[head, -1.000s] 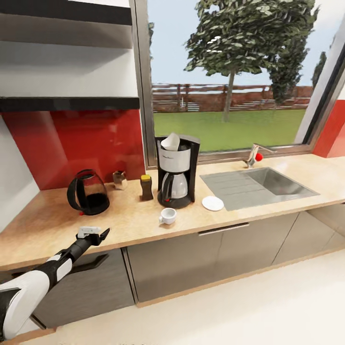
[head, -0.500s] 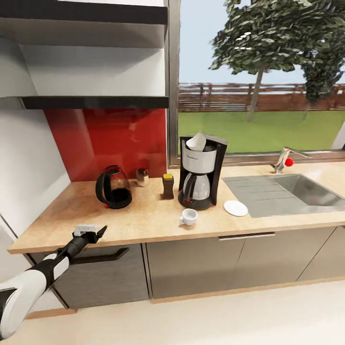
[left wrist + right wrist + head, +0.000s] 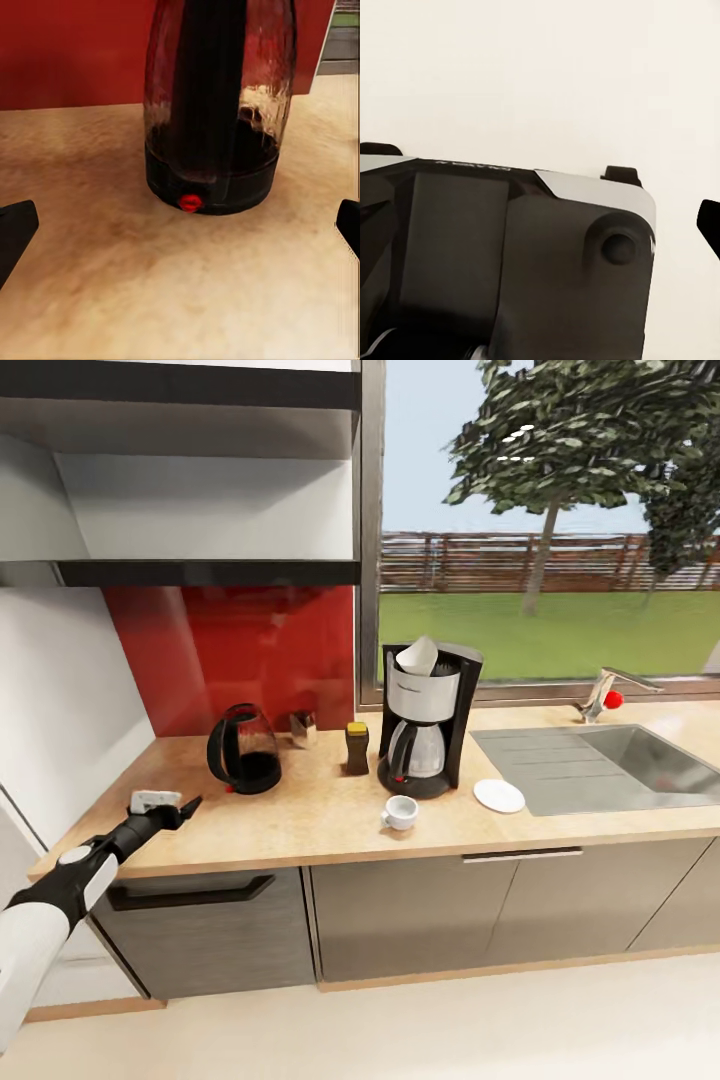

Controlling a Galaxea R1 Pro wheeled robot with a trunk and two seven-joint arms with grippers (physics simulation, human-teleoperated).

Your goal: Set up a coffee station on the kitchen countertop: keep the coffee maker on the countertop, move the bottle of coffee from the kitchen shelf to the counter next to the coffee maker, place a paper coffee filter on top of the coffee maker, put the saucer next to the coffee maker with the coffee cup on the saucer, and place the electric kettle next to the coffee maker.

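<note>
Left gripper is raised since a second ago from just over the front edge of the kitchen countertop to a little higher and further in over it near the left end, jaws spread wide and empty; both black tips are seen at the frame sides in the left wrist view. The camera itself has also shifted, so part of the apparent displacement is not the arm's.

Electric kettle is dead ahead of the left gripper, upright, toward the back-left of the countertop, apart from the coffee maker. Judgement: kettle relocation is the step in hand; grasp not yet made.

Paper coffee filter is already on top of the coffee maker. Bottle of coffee stands just beside it.

Coffee cup is noted on bare countertop, not on saucer.

Right gripper state cannot be told.
</note>
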